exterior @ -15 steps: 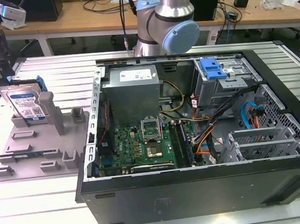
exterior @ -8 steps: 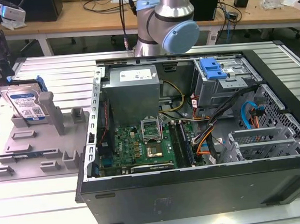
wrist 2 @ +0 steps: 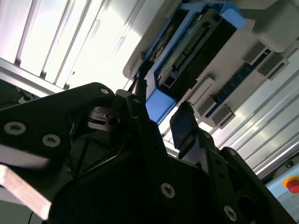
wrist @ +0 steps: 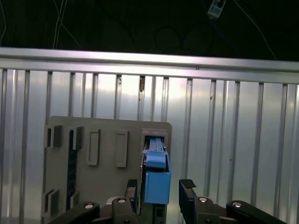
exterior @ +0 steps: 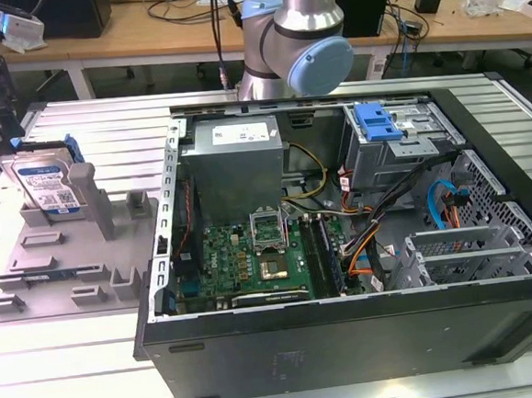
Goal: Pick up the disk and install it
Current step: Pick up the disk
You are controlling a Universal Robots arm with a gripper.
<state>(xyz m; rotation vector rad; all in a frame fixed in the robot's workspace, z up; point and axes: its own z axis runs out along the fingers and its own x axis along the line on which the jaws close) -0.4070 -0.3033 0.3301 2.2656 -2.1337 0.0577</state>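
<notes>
Step in hand: pick-up, approach stage. Installation has not begun.

1. Disk location. The disk (exterior: 48,184) stands upright on edge in a slot of the grey holder (exterior: 77,260), on the slatted worktop (exterior: 94,360) at the exterior view's left. It is well apart from the open computer case (exterior: 369,338).
2. Tool state. The tool (wrist: 160,189) is open and holds nothing. In the first wrist view its fingers (wrist: 188,191) stand on either side of the disk's blue carrier frame. There is a clear gap on one side; the other finger is just beside the frame, and contact cannot be confirmed.
3. Task progress. The disk is fully seated in the holder and not yet lifted. The drive cage (exterior: 410,151) at the far right of the case appears unoccupied.

Requirement for the grasp, as judged: centre the frame between the fingers so both pads bear evenly. Extract straight along the slot; a tilted pull could bind the disk against the holder walls.
</notes>
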